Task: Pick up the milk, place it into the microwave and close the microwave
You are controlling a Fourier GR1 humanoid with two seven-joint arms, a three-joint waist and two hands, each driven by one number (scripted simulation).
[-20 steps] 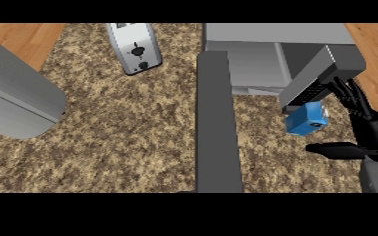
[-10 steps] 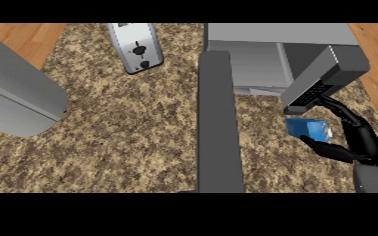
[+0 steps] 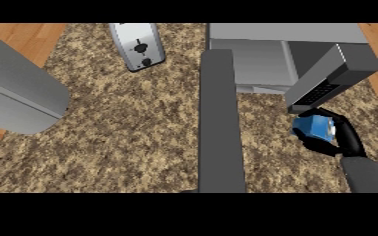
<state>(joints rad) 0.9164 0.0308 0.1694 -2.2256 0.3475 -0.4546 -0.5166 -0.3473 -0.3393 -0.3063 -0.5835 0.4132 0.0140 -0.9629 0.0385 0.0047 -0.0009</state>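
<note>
At the bench's (image 3: 133, 130) right edge, I had the right hand (image 3: 341, 141) with fingers curled round the milk (image 3: 313, 128), just below the microwave's (image 3: 255, 60) control panel. Its open door (image 3: 220, 120) stood left, leaving a narrow lane. A large grey object sat far left, left hand unseen.

Blue milk (image 3: 314, 128) in black hand (image 3: 343, 139); grey microwave (image 3: 255, 60); brown speckled counter (image 3: 133, 130); silver toaster (image 3: 137, 45).
</note>
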